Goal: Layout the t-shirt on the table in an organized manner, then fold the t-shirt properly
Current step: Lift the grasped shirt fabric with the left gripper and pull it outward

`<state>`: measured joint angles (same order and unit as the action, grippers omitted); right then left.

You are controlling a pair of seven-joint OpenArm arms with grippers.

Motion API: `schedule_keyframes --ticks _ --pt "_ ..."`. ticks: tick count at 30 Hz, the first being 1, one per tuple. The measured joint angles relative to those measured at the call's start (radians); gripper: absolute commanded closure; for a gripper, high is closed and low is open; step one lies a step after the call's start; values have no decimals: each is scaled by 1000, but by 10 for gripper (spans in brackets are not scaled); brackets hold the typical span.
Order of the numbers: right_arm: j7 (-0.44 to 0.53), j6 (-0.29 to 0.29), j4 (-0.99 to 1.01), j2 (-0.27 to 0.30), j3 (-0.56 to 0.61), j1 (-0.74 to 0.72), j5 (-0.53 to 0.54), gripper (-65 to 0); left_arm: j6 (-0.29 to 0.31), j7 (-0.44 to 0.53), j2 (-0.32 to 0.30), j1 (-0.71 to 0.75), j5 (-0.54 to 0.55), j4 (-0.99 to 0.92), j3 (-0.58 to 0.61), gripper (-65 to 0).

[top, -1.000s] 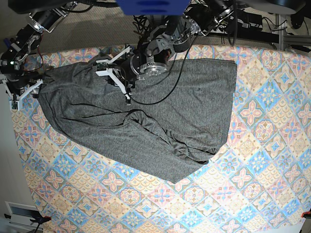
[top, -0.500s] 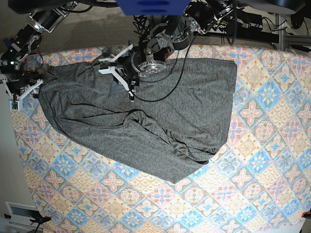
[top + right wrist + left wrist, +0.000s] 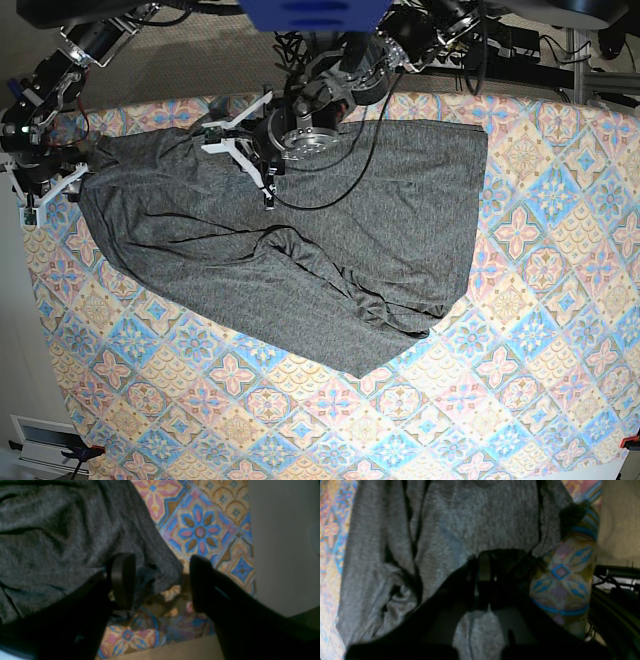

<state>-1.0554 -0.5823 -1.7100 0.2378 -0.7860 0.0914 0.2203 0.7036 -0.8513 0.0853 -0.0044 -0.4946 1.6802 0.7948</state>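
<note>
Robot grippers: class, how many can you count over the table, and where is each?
2. The left gripper is over the t-shirt near the table's far edge; the right gripper is at the shirt's left corner.

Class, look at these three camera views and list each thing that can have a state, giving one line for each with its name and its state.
Dark heather-grey knit t-shirt: spread out but wrinkled, unfolded, lower part bunched.
Tile-print table: partly covered by the t-shirt.
Left end effector: shut over the t-shirt's top edge; grip unclear.
Right end effector: open, straddling the t-shirt's corner.
</note>
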Motion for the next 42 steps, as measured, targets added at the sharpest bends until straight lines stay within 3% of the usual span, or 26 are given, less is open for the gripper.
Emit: schedule_keyframes --ticks 8,15,21,24,30,32,36,42 --pt "0 0 1 0 0 0 0 -329 0 5 -2 -8 0 -8 -4 -18" --pt "0 0 1 0 0 2 0 -329 -1 28 21 -15 -3 187 -6 -18" --pt "0 0 1 0 0 2 0 -329 0 27 17 -10 -4 155 -6 -33" --pt "0 0 1 0 0 2 0 -329 4 20 10 -3 -4 138 3 -90" --pt "0 0 1 0 0 -2 0 -329 3 28 13 1 -44 86 26 -326" --pt "0 0 1 0 0 -1 0 -329 2 25 10 3 -82 63 36 -367" --pt "7 0 24 0 0 -3 4 -329 0 38 15 -3 -145 -6 93 -337" --pt "-1 0 64 -2 0 -2 -4 -329 3 40 17 -1 -151 -105 109 -271"
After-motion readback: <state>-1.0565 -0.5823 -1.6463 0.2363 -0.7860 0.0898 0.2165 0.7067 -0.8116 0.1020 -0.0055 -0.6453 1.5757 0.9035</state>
